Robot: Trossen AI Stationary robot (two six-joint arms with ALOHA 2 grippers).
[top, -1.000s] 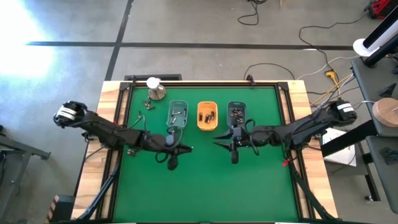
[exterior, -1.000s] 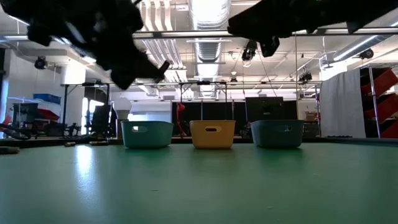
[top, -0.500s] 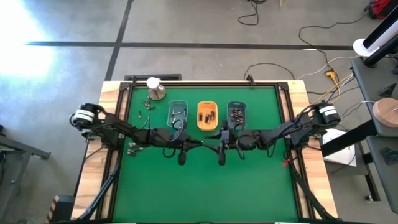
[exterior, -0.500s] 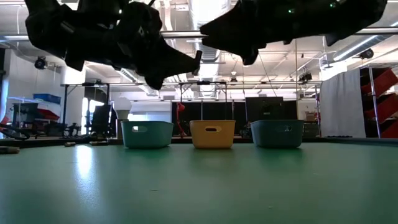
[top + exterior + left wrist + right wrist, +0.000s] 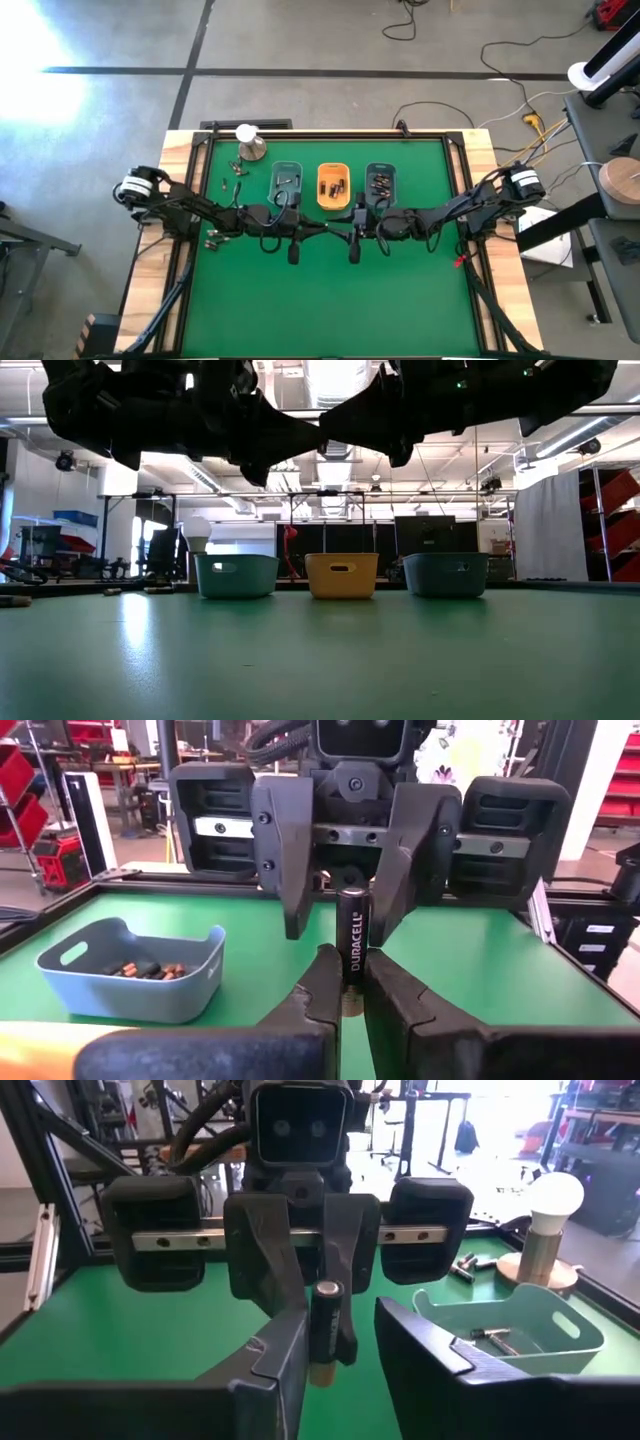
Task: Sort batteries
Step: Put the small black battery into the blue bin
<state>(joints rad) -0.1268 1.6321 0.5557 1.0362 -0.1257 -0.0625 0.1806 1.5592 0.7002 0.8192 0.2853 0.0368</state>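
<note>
My left tool point(image 5: 343, 982) is clamped on a Duracell battery point(image 5: 351, 945), my right tool point(image 5: 335, 1342) apart around it: keep aligned, pinch squarely before releasing.

The high camera hangs above and looks straight down on the whole green worktop point(image 5: 320, 300), taking in both arms and the 3 trays in a row.

The low camera sits at worktop height and faces level across it to the same 3 trays point(image 5: 341, 575), with the room behind.

Each wrist camera looks forward past its own fingers, close up, straight at the opposite arm's gripper.

Both wrist views share the upright battery point(image 5: 352, 948) between the 2 grippers.
</note>
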